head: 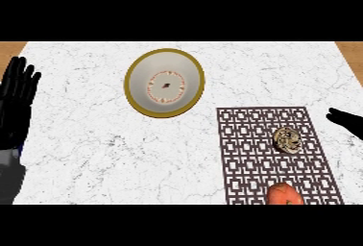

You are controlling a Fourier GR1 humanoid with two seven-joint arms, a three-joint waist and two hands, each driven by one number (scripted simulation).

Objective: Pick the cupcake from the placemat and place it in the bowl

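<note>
A small cupcake point(288, 139) with pale speckled topping sits on the brown patterned placemat point(248, 158) at the right of the counter. The white bowl point(164, 82) with a gold rim stands up and left of the mat, nothing inside it. My left hand point(17, 98) rests open at the left edge, fingers up, far from both. Only a black tip of my right hand point(345, 121) shows at the right edge, right of the mat and a little above the cupcake, apart from it.
An orange-red rounded object point(285, 194) lies at the placemat's near edge, below the cupcake. The white marble counter point(106, 158) spans the view, with wooden strips point(349, 48) at its far corners.
</note>
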